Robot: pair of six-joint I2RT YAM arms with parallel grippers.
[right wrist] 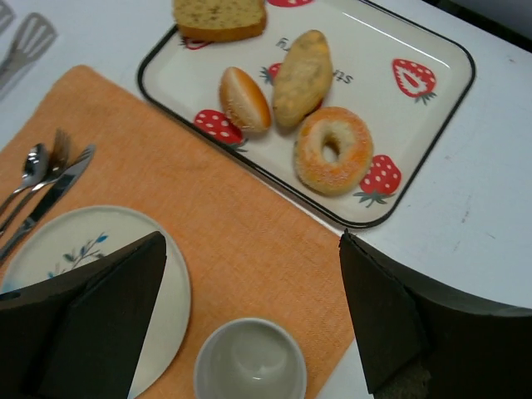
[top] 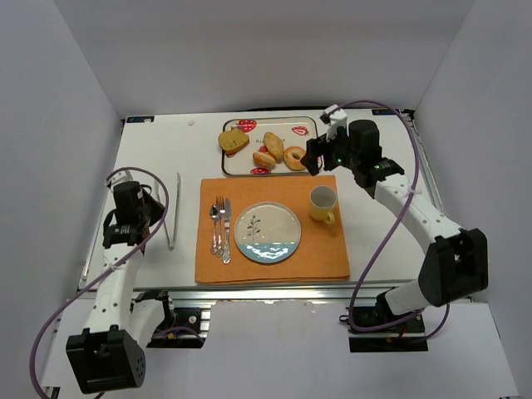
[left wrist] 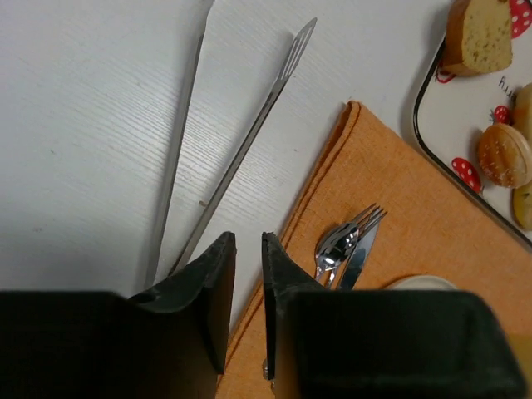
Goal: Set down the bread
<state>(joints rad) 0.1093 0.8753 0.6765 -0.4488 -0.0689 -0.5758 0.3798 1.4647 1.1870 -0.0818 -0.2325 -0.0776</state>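
The two bread rolls lie on a white strawberry-print tray (top: 309, 126) at the back of the table. The longer oval roll (top: 273, 145) (right wrist: 302, 79) lies beside the shorter round roll (top: 264, 158) (right wrist: 245, 100), which also shows in the left wrist view (left wrist: 503, 154). My right gripper (top: 312, 158) (right wrist: 252, 241) is wide open and empty. It hangs by the tray's right end. My left gripper (top: 150, 220) (left wrist: 248, 239) is empty, its jaws a narrow gap apart, low at the table's left by the tongs.
A toast slice (top: 234, 141) and a bagel (top: 294, 157) share the tray. On the placemat are a white plate (top: 268, 233), a yellow cup (top: 322, 204), and a fork, spoon and knife (top: 220, 229). Metal tongs (top: 173, 208) lie left of the mat.
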